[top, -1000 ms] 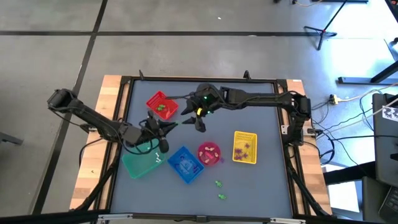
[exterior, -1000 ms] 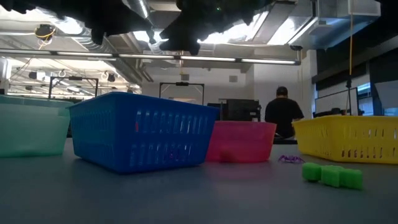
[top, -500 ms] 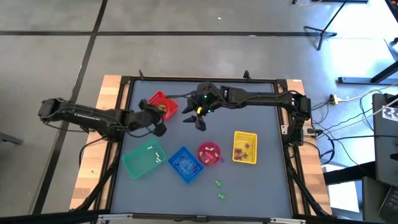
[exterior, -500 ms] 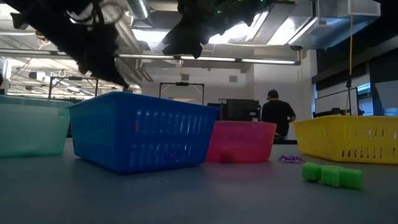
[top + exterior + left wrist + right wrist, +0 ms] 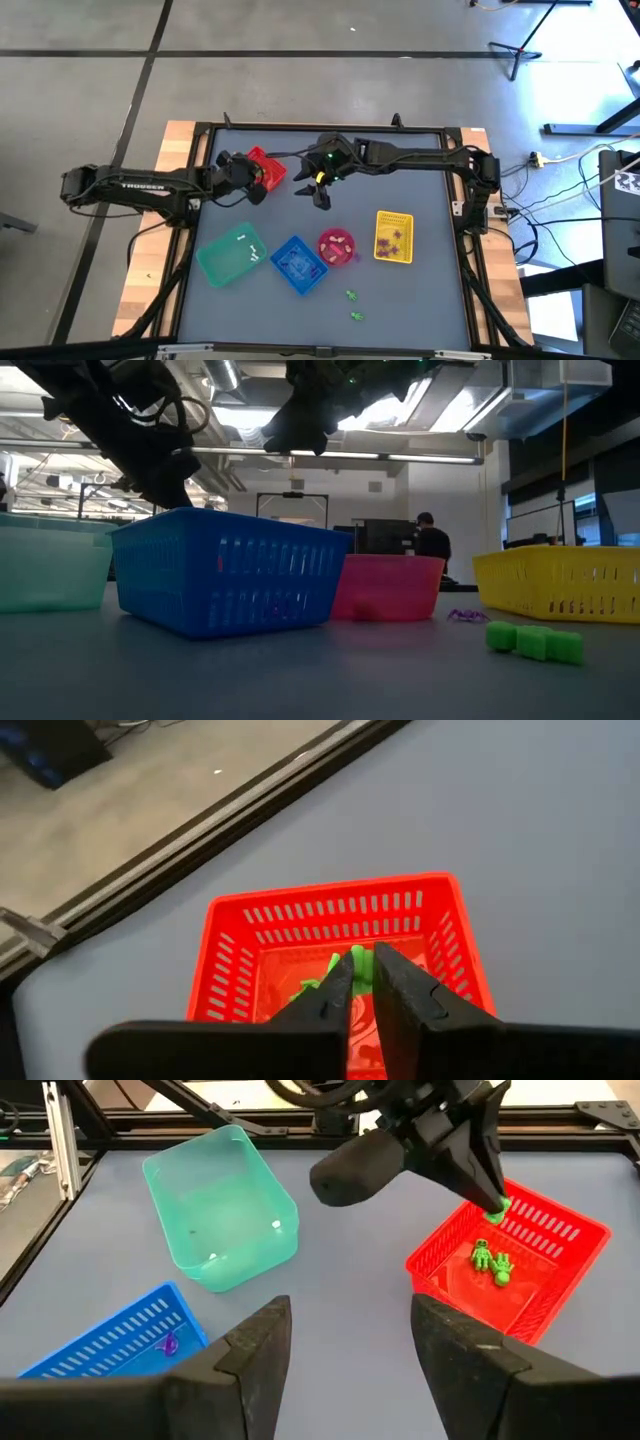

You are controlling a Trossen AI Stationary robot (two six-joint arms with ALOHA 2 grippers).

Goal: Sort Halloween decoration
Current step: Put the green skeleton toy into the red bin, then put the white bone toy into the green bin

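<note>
Over the red basket (image 5: 335, 935) your left gripper (image 5: 360, 970) pinches a green trinket (image 5: 495, 1207) to drop among its kind; your right gripper (image 5: 345, 1342) waits nearby, spread wide and empty.

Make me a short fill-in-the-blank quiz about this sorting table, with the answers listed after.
1. The left gripper pinches a small green trinket over the ____ basket.
2. The right gripper holds nothing; its fingers are ____.
3. Purple trinkets lie in the ____ basket.
4. The teal basket sits beside the ____ basket.

Missing words: red; open; yellow; blue
</note>
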